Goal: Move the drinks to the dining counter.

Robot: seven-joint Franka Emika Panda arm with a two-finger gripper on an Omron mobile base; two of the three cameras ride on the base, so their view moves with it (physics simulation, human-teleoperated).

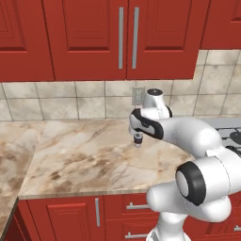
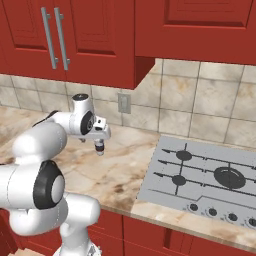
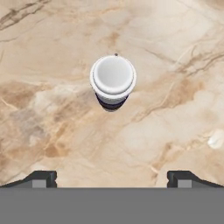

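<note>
White container (image 3: 113, 81) stands upright beneath the spread hand (image 3: 112, 178).

A rendered home kitchen. Told by a marble worktop (image 1: 94, 160) as the landmark: red wall cabinets (image 1: 127, 37) with steel bar handles above it, beige tiled backsplash (image 2: 200, 100) behind it holding a wall outlet (image 2: 124, 103), red drawer fronts (image 1: 113, 216) beneath it, a gas hob (image 2: 210, 175) set into its right end.
</note>
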